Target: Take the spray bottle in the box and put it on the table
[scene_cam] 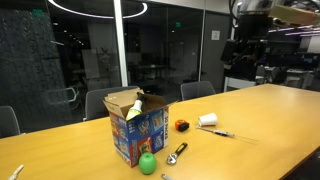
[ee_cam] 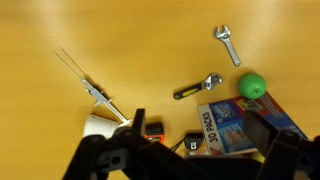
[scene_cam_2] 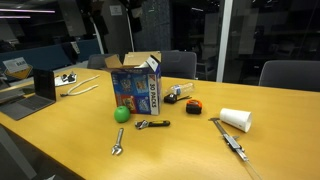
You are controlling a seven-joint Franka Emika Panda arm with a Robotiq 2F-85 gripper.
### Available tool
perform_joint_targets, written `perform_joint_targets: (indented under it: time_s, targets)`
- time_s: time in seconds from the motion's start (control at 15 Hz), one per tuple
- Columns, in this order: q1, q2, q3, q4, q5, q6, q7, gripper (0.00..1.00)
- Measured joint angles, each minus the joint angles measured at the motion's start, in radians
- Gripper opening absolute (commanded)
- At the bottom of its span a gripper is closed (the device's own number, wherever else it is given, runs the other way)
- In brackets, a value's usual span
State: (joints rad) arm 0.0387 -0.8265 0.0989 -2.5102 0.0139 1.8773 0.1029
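High above the table [ee_cam: 60, 30], your claw [ee_cam: 190, 165] hung wide open, empty: reach step. The box [ee_cam: 243, 125] sat below, beside a green ball [ee_cam: 251, 85]; spray bottle sticking up out of the box. Next you needed to descend over the box opening.

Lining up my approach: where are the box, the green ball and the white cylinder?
box [scene_cam: 148, 128]: in an exterior view, on its blue printed side.
green ball [ee_cam: 252, 85]: wrist view, middle of the ball.
white cylinder [scene_cam_2: 236, 119]: in an exterior view, on its curved side.
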Motion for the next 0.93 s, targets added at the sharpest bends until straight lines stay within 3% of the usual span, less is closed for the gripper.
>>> perform_joint_targets:
  time_s: [0.6, 0.93]
  targets:
    - [0.009, 0.471, 0.052, 0.24, 0.15, 0.307, 0.174, 1.0]
    - [0.036, 0.725, 0.053, 0.443, 0.199, 0.379, 0.204, 1.0]
